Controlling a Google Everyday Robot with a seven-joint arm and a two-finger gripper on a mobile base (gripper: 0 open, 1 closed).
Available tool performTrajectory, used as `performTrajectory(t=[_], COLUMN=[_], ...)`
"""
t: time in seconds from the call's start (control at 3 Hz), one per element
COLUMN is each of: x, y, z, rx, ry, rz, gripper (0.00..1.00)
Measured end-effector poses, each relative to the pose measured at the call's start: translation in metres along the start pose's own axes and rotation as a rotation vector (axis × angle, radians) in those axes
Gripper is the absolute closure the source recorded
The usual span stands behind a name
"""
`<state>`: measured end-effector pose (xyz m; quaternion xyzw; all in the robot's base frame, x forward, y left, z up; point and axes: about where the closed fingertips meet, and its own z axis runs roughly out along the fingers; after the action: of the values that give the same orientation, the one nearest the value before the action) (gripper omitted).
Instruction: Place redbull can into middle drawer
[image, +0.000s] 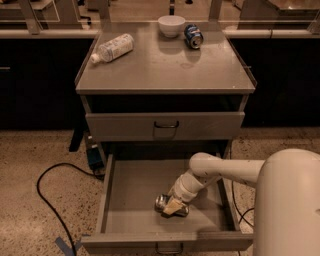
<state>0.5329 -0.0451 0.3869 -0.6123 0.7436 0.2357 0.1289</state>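
Observation:
The middle drawer is pulled open below the shut upper drawer. The redbull can lies on its side on the drawer floor, silver top pointing left. My gripper reaches down into the drawer from the right, and its fingers straddle the can's body. The white arm comes in from the lower right and hides part of the drawer's right side.
On the cabinet top lie a clear plastic bottle, a white bowl and a stubby dark-blue can. A black cable loops on the floor at left. My white body fills the lower right corner.

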Motion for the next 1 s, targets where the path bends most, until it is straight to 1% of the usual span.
performTrajectory(t=[0.33,0.67,1.0], x=[0.0044,0.0044,-0.0007], y=[-0.0044,-0.0045,-0.0084], z=[-0.0067,-0.0067,-0.0039], rx=[0.013,0.013,0.038], ry=[0.033,0.033,0.054], rz=[-0.013,-0.013,-0.03], gripper=[1.0,1.0,1.0])
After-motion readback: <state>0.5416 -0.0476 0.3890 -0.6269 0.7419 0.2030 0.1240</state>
